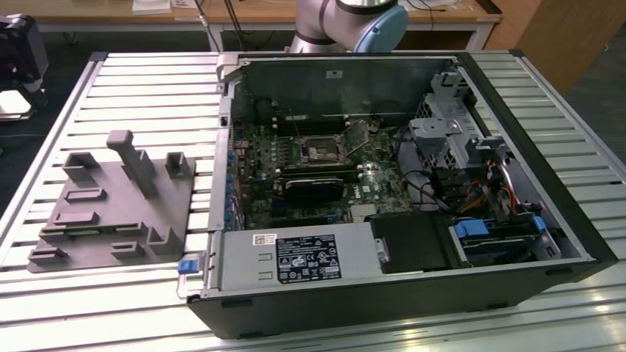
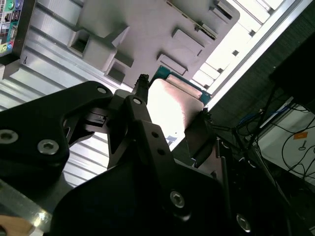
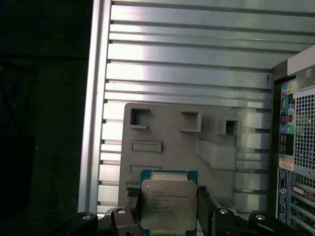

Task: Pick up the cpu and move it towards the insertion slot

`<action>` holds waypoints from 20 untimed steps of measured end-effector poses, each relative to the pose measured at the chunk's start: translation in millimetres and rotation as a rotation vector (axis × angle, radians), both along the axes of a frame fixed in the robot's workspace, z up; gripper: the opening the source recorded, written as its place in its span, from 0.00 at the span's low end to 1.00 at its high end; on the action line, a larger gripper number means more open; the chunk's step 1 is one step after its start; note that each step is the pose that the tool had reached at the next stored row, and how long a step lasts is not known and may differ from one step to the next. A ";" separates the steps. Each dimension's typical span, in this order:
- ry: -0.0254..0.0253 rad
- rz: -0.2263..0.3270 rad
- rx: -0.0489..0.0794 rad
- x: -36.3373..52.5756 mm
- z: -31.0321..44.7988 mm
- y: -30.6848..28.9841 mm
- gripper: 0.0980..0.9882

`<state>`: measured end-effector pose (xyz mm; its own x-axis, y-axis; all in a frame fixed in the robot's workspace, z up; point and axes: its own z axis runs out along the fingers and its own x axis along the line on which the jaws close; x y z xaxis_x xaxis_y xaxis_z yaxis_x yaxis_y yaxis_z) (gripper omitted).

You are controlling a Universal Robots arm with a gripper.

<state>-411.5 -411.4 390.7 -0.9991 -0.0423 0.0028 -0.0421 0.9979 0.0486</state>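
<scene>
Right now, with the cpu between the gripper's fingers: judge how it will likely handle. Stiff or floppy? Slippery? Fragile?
The cpu looks like a thin flat plate with a metal lid, so probably stiff and light. The gripper pinches only its narrow edges, and the lid shines smooth, so it could slip. Its green board rim may chip if knocked.

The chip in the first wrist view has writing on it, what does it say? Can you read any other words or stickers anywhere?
Chip, silver top: lines of tiny print, too blurred to read.
White label on the grey metal box: print and symbols, too small to read.
Coloured marks on the computer case: too small to read.
Nothing can be quoted.
</scene>
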 end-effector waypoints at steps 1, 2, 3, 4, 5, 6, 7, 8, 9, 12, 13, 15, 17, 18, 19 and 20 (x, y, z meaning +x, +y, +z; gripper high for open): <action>0.0000 0.000 0.000 1.2 0.0 0.0 0.50; 0.0000 0.000 0.000 2.4 0.0 0.0 0.50; 0.0000 0.000 0.000 3.7 0.0 0.0 0.50; 0.0001 0.000 0.000 4.9 0.0 0.0 0.50; 0.0001 0.000 0.000 6.0 0.0 0.0 0.50; 0.0000 0.000 0.000 7.3 0.0 0.0 0.50; -0.0001 0.000 0.000 8.4 0.0 0.0 0.50; 0.0000 0.000 0.000 9.6 0.0 0.0 0.50; 0.0000 0.000 0.000 10.7 0.0 0.0 0.50; 0.0000 0.000 0.000 13.9 0.0 0.0 0.50; 0.0000 0.000 0.000 15.0 0.0 0.0 0.50; -0.0001 0.000 0.000 17.0 0.0 0.0 0.50; 0.0000 0.000 0.000 19.0 0.0 0.0 0.50; 0.0000 0.000 0.000 19.9 0.0 0.0 0.50; -0.0001 0.000 0.000 20.8 0.0 0.0 0.50; 0.0000 0.000 0.000 21.7 0.0 0.0 0.50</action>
